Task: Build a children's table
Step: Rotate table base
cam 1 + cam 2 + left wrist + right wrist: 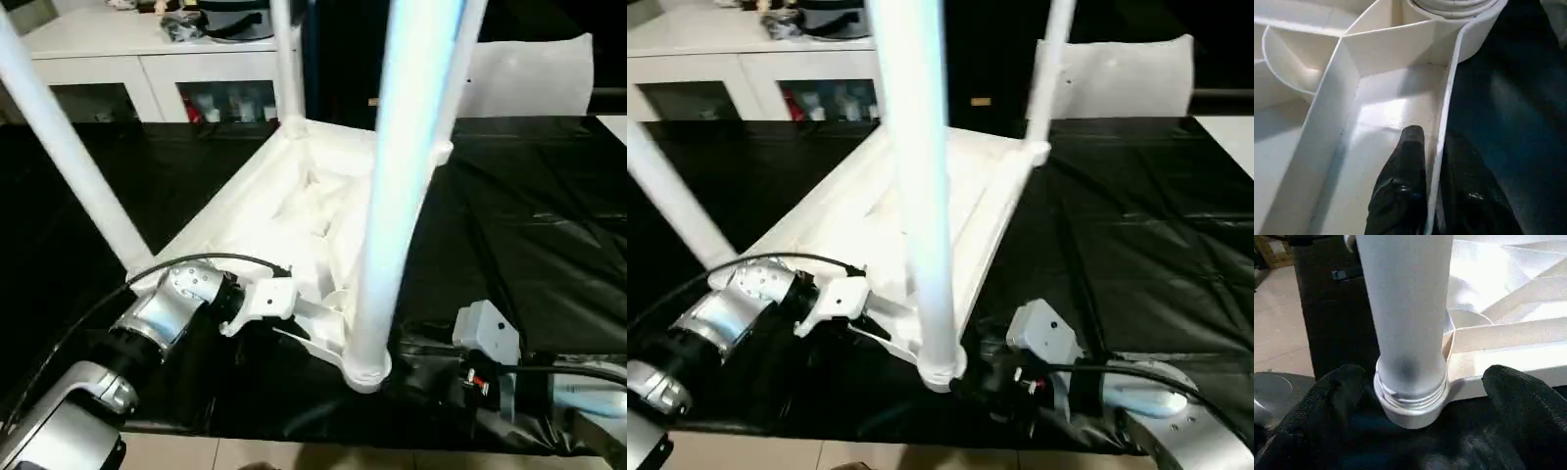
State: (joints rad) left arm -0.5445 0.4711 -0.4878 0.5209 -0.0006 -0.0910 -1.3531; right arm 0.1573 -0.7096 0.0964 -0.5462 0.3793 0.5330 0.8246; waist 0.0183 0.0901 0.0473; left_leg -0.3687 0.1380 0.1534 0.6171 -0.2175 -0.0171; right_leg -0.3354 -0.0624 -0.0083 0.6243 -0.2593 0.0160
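the upturned white plastic tabletop [294,211] is seen on the black-covered bench, its thin rim pinched by the left gripper [1434,196]. the near leg [392,196], a smooth tapered tube standing upright, is flanked just ahead by the right gripper [1415,421], fingers spread wide.

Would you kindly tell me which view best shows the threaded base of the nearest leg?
The right wrist view: the nearest leg fills it, threads visible at the corner socket. Both eye views show the base smaller, threads unreadable; the left wrist view catches just the socket's edge.
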